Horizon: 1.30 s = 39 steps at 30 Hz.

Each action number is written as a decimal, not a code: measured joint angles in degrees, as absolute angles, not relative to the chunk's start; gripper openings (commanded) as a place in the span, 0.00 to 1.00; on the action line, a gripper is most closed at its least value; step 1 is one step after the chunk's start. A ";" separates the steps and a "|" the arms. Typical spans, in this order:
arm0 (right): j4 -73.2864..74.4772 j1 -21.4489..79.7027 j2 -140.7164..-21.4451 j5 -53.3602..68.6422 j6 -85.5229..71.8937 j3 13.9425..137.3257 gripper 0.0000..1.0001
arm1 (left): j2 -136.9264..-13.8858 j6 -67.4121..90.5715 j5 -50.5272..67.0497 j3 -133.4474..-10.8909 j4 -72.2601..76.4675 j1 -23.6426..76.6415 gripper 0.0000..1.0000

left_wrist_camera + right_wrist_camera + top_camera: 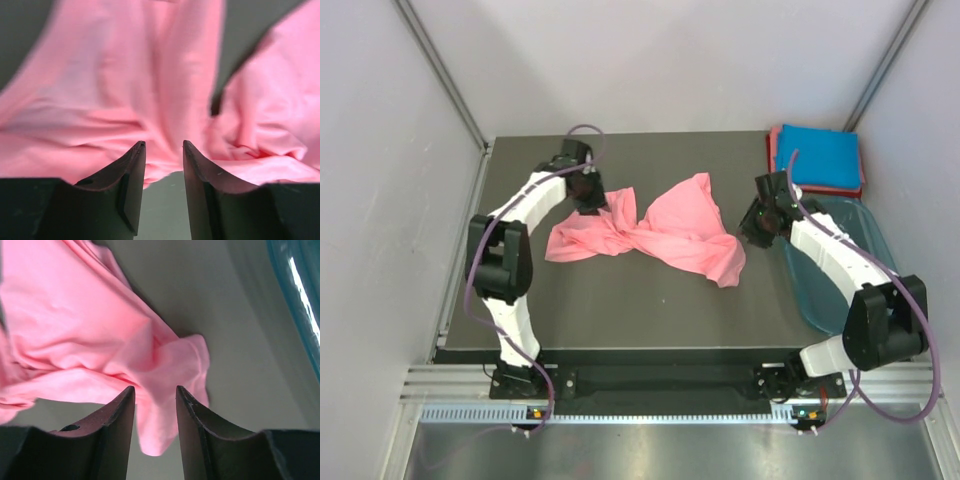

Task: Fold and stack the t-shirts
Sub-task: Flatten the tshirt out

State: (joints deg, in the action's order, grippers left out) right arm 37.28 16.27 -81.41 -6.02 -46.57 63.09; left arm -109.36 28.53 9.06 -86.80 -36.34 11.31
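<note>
Three t-shirts are counted from above. One salmon-pink shirt (650,235) is spread crumpled and twisted across the middle of the dark table (620,310). A folded blue shirt (823,155) is laid on a folded reddish shirt (775,150) at the far right corner. One teal tub (870,245) is set along the right edge, just nearer than that stack. Bare tabletop is seen in front of the pink shirt and along the far edge.

Two grippers are counted: the left gripper (162,145) is placed at the shirt's far left end and the right gripper (155,389) just beside its right end. The wrist views show the jaws. Both pairs are parted by a moderate gap with nothing held, and pink cloth lies just past the tips. The tub's rim is caught only at the right wrist view's edge.
</note>
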 measured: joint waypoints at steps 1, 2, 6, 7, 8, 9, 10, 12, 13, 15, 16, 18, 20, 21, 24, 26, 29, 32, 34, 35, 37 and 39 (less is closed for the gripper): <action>37.10 16.27 -81.41 -5.74 -46.35 61.76 0.39 | -110.24 28.12 8.78 -88.20 -36.36 13.47 0.42; 36.97 16.27 -81.41 -5.39 -45.98 60.18 0.39 | -111.02 27.92 8.67 -89.32 -36.25 15.33 0.43; 36.86 16.27 -80.47 -4.82 -43.75 56.47 0.40 | -112.88 27.99 8.62 -90.72 -36.64 19.25 0.48; 36.88 16.27 -79.68 -4.84 -43.20 55.79 0.40 | -113.27 28.21 8.08 -90.91 -36.91 19.27 0.48; 36.88 16.27 -78.85 -4.86 -42.72 55.44 0.40 | -113.80 28.49 7.31 -91.00 -37.08 19.05 0.48; 36.64 16.27 -77.67 -4.84 -42.11 55.05 0.40 | -114.21 28.73 6.31 -91.00 -37.28 18.57 0.48; 36.42 16.27 -76.69 -4.84 -41.78 54.78 0.40 | -114.45 28.88 5.58 -91.00 -37.43 18.11 0.47; 36.10 16.27 -74.85 -4.80 -41.06 54.46 0.40 | -114.72 29.32 4.19 -91.00 -37.50 16.80 0.46; 35.88 16.27 -74.08 -4.71 -40.82 54.30 0.39 | -114.72 29.67 3.73 -91.00 -37.47 16.03 0.46; 35.33 16.34 -72.97 -4.58 -40.25 53.98 0.39 | -114.65 30.28 3.09 -90.80 -36.99 14.44 0.46; 35.31 16.36 -72.71 -4.45 -40.03 53.95 0.39 | -114.59 30.48 2.81 -90.32 -36.42 13.58 0.46; 34.87 16.38 -72.51 -4.19 -39.57 53.84 0.39 | -114.45 30.89 2.11 -89.21 -35.79 12.12 0.47; 34.57 16.40 -72.49 -3.88 -39.20 53.49 0.39 | -114.45 31.31 1.52 -88.40 -35.90 10.85 0.49; 34.33 16.49 -72.49 -3.79 -38.96 53.23 0.39 | -114.45 31.40 0.84 -88.23 -36.12 10.37 0.49; 34.09 17.02 -72.55 -3.70 -38.44 53.15 0.39 | -114.48 31.55 -0.12 -88.20 -36.07 10.07 0.49; 33.91 17.43 -72.88 -3.68 -38.09 53.15 0.40 | -114.52 31.57 -0.93 -88.20 -36.69 10.31 0.49; 33.76 18.04 -74.11 -3.64 -37.65 52.97 0.40 | -113.95 31.44 -3.40 -87.22 -37.45 10.63 0.49; 33.54 18.55 -74.76 -3.55 -37.47 52.34 0.40 | -110.21 31.11 -6.33 -82.43 -37.74 10.76 0.50; 33.52 18.85 -75.02 -3.49 -37.45 52.01 0.40 | -107.11 30.89 -7.84 -79.99 -38.35 10.50 0.50; 33.39 19.00 -75.22 -3.46 -37.43 52.01 0.40 | -105.75 30.70 -8.51 -79.24 -38.35 10.24 0.50; 33.28 19.35 -75.64 -3.42 -37.30 52.01 0.40 | -103.39 30.57 -9.26 -78.08 -38.02 9.26 0.50; 33.23 19.59 -75.88 -3.33 -37.04 52.01 0.40 | -101.38 30.59 -9.02 -76.18 -36.97 7.46 0.51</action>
State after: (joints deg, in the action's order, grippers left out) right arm 33.23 19.59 -75.88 -3.33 -37.04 52.01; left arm -101.38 30.59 -9.02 -76.18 -36.97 7.46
